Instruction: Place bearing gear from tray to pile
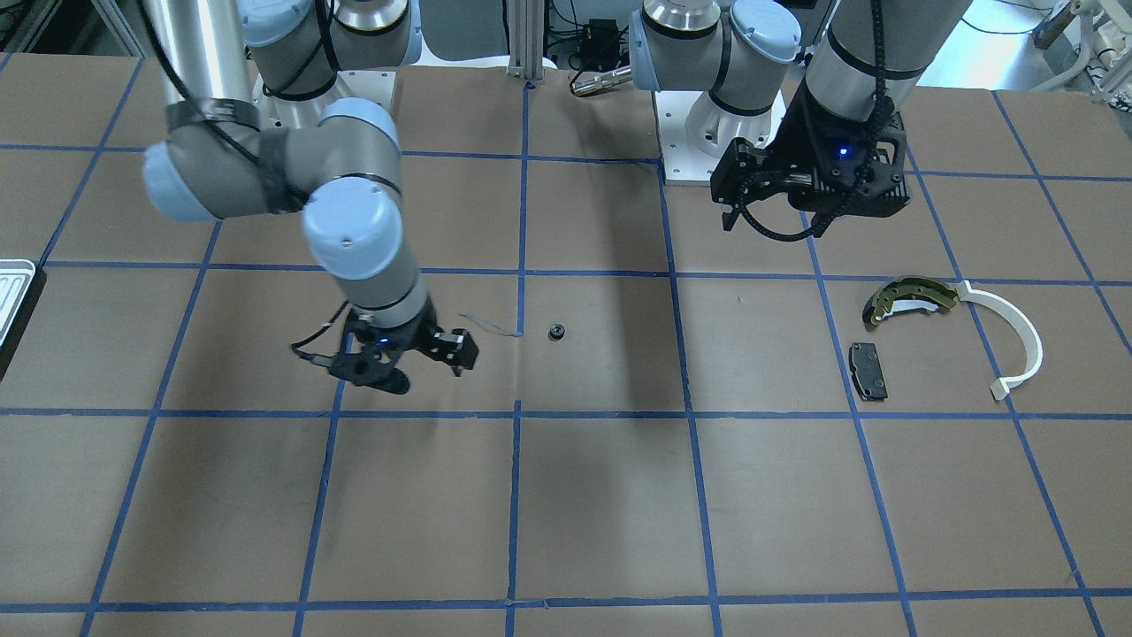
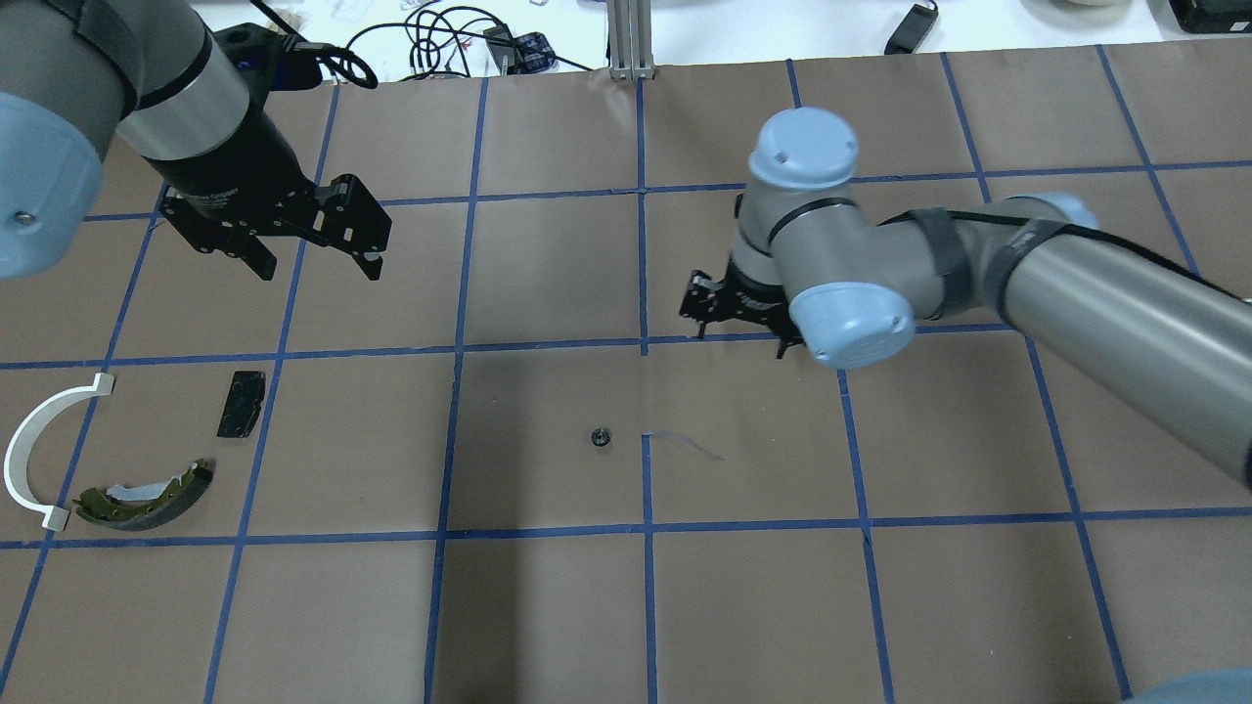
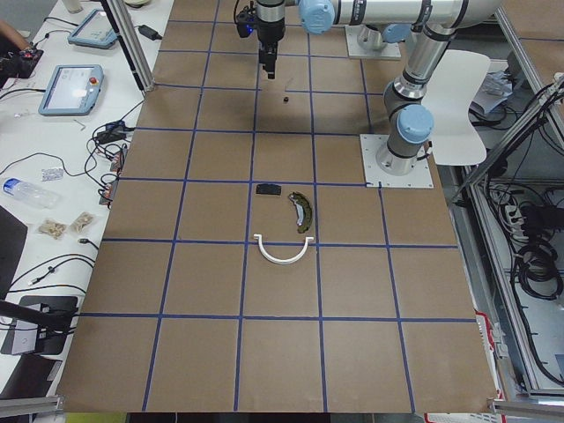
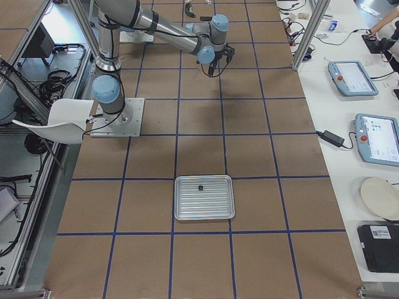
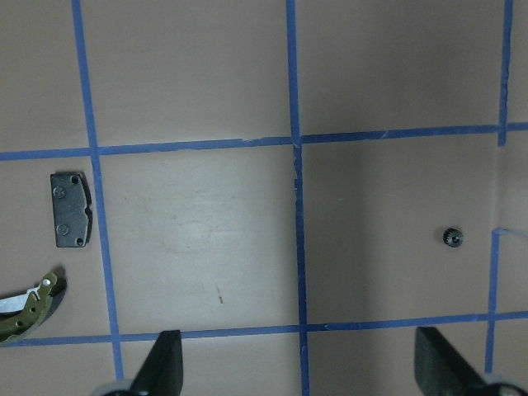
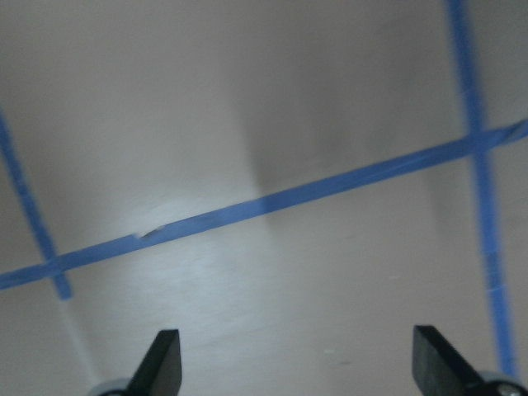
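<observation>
A small black bearing gear [image 1: 556, 333] [image 2: 601, 437] [image 5: 453, 238] lies alone on the brown table near its middle. My right gripper [image 2: 738, 342] [image 6: 299, 363] moves fast above the table, a good hand's width from it, open, with nothing between its fingers. My left gripper [image 2: 318, 266] [image 1: 774, 226] [image 5: 299, 367] hangs open and empty above the table, between the gear and the pile. The pile is a brass-and-dark brake shoe [image 2: 147, 494], a white curved arc [image 2: 29, 450] and a black brake pad [image 2: 241, 403]. The ribbed silver tray [image 4: 204, 208] sits far off on my right, with a small dark part [image 4: 201, 187] on it.
Blue tape lines grid the brown table cover. A thin loose strip [image 2: 685, 445] lies next to the gear. The left arm's white base plate [image 1: 699, 150] stands at the robot side. Benches with tablets [image 4: 352, 78] and cables run along the far side.
</observation>
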Available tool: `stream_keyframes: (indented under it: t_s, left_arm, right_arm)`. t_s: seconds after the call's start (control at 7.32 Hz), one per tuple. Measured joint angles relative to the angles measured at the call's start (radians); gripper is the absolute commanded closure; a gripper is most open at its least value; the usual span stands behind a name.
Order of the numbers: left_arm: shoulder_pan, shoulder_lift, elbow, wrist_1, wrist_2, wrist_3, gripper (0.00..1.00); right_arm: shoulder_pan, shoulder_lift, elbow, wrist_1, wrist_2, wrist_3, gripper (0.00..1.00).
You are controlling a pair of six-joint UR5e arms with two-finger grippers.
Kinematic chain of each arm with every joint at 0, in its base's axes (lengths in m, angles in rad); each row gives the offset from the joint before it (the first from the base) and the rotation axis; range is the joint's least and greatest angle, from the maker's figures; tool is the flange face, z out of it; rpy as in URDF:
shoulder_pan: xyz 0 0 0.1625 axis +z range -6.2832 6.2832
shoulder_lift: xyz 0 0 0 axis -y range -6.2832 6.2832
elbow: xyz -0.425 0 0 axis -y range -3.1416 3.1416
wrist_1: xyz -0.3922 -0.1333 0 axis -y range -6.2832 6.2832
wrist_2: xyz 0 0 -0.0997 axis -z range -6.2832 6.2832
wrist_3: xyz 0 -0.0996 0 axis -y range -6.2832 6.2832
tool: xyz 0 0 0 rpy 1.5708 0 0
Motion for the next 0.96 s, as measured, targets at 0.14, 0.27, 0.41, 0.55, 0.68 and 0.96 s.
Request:
stream_keyframes:
  t_s: [0.14, 0.27, 0.41, 0.55, 0.68, 0.96]
  left_arm:
    - [-0.047, -0.019, -0.004, 0.014, -0.007, -0.034, 0.0]
    - [-0.108, -0.048, -0.006, 0.025, -0.01, -0.069, 0.0]
    - [-0.18, -0.084, -0.014, 0.047, -0.011, -0.092, 0.0]
    - [-0.24, -0.12, -0.043, 0.103, -0.014, -0.116, 0.0]
    - [-0.285, -0.153, -0.098, 0.196, -0.029, -0.148, 0.0]
    - [-0.342, -0.202, -0.224, 0.378, -0.061, -0.184, 0.0]
  right_arm:
    - [-0.133, -0.036, 0.0, 0.057, -0.019, -0.132, 0.0]
    - [-0.273, -0.054, 0.0, 0.084, -0.048, -0.267, 0.0]
    - [-0.409, -0.06, -0.007, 0.088, -0.065, -0.414, 0.0]
    - [-0.538, -0.062, -0.021, 0.09, -0.075, -0.536, 0.0]
    - [-0.658, -0.059, -0.034, 0.092, -0.091, -0.636, 0.0]
    - [-0.791, -0.037, -0.068, 0.089, -0.131, -0.828, 0.0]
